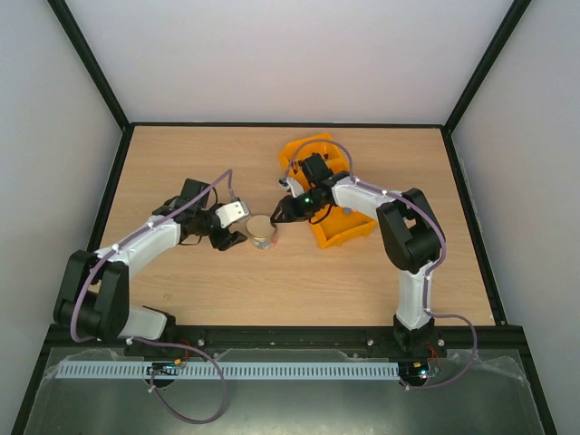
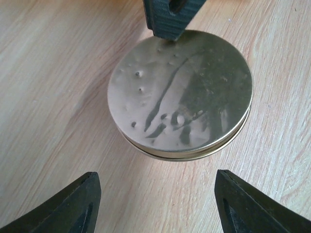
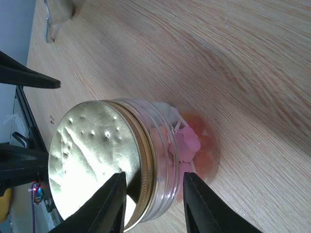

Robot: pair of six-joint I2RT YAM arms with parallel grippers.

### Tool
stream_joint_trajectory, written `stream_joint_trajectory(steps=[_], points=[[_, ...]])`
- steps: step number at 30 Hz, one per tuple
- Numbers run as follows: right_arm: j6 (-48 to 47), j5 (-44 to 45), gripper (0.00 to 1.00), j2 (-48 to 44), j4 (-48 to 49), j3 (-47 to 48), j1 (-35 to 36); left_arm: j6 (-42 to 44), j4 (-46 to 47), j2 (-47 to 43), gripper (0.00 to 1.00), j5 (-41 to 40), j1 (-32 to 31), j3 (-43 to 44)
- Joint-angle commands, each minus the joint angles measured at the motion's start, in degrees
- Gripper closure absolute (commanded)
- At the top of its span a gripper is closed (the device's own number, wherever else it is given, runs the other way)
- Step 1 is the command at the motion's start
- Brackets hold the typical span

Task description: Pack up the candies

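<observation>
Hovering at the lid (image 2: 180,92) edge of the jar (image 3: 160,160) — right gripper (image 3: 154,183) jaws part-open, empty, nearer than left gripper (image 2: 156,194), spread wide beside the jar; candies (image 3: 187,143) inside, jar upright on bench (image 2: 48,73).

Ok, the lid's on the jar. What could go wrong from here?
1. The right gripper straddles the rim of the gold lid, with one fingertip at the lid's far edge. Whether the lid is screwed down cannot be told, so a nudge might skew it or knock it off.
2. The left gripper is open and apart from the jar, so nothing steadies it. A sideways push could slide or tip it, and the candies might spill.
</observation>
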Motion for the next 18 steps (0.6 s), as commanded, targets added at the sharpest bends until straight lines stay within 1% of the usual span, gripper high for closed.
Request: stream_joint_trajectory(steps=[1,5,7,10,11,14,18], points=[[-0.59,0.05,0.67,0.94,-3.07,1.10,-0.29,0.63,0.33,3.07,0.35,0.43,-1.68,0.81],[-0.58,-0.69,0.65,0.83,-2.94,1.47,-0.29,0.00,1.63,5.14,0.37,-0.27,-3.25,1.94],[-0.42,-1.38,0.61,0.76,-2.90,1.65,-0.29,-0.19,1.65,5.79,0.40,-0.17,-3.77,2.69],[-0.25,-3.02,0.51,0.45,-2.65,1.66,-0.29,-0.26,1.24,6.47,0.43,0.09,-4.26,3.32],[-0.18,-3.51,0.50,0.39,-2.60,1.67,-0.29,-0.46,1.21,6.58,0.44,-0.02,-4.29,3.53],[-0.22,-3.68,0.49,0.68,-2.59,1.65,-0.29,-1.55,1.37,6.96,0.47,-0.45,-4.30,3.91],[-0.11,-3.33,0.47,1.45,-2.76,1.96,-0.29,-3.78,2.41,7.29,0.48,-0.85,-4.30,4.25]])
